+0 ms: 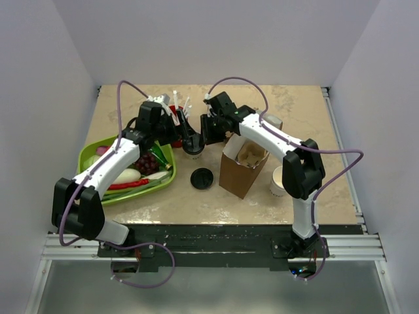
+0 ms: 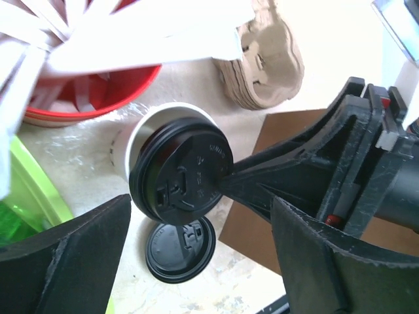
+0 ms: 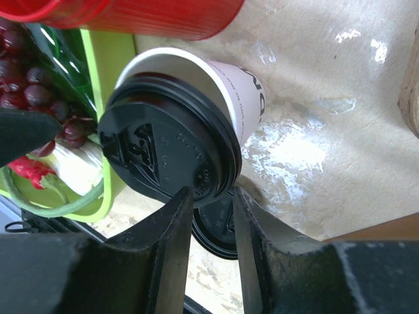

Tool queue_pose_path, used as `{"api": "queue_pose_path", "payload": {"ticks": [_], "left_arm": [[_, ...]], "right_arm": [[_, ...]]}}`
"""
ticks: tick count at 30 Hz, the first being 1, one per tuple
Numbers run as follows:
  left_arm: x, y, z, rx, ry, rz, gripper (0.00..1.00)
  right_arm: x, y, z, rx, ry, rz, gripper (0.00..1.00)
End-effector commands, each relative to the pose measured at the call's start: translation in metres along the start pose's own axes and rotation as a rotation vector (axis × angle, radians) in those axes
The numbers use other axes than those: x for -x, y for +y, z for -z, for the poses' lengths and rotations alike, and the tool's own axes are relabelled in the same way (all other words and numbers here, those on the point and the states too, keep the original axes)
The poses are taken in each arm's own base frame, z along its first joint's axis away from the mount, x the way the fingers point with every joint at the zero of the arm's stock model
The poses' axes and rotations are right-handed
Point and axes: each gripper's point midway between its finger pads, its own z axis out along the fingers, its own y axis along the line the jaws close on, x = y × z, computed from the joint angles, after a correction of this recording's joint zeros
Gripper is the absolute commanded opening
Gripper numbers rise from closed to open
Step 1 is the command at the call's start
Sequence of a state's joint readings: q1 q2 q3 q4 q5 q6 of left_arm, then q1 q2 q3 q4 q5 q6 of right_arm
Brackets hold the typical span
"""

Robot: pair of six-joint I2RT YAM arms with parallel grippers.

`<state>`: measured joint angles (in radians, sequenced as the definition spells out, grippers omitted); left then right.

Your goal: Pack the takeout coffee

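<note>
Although the beige marbled tabletop carries much, the open brown paper bag serves as landmark. Left of the bag, the left gripper is spread wide and touches nothing. The right gripper pinches the lid rim of the small white paper cup with a black plastic sip lid tilted loosely over its open rim, just left of the bag. A loose black plastic lid lies nearer the arms. The cup looks light, thin-walled and crushable, and its lid is not on yet, so it must still be set straight and pressed on.
</note>
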<state>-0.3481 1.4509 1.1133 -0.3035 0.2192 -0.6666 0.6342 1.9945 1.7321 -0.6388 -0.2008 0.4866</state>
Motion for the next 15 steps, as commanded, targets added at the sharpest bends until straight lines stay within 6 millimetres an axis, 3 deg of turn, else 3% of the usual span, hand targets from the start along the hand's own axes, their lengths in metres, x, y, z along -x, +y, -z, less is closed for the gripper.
{"api": "queue_pose_path", "payload": {"ticks": [1,5,15], "left_arm": [[0.021,-0.002,0.006,0.019,-0.053,-0.042,0.92],[0.013,0.009,-0.004,0.037,-0.017,-0.03,0.92],[0.004,0.031,-0.007,0.077,0.004,-0.012,0.87]], "right_arm": [[0.025,0.012,0.014,0.026,-0.067,-0.007,0.35],[0.026,0.011,0.007,0.03,-0.065,-0.025,0.36],[0.028,0.004,-0.007,0.001,-0.055,-0.028,0.37]]}}
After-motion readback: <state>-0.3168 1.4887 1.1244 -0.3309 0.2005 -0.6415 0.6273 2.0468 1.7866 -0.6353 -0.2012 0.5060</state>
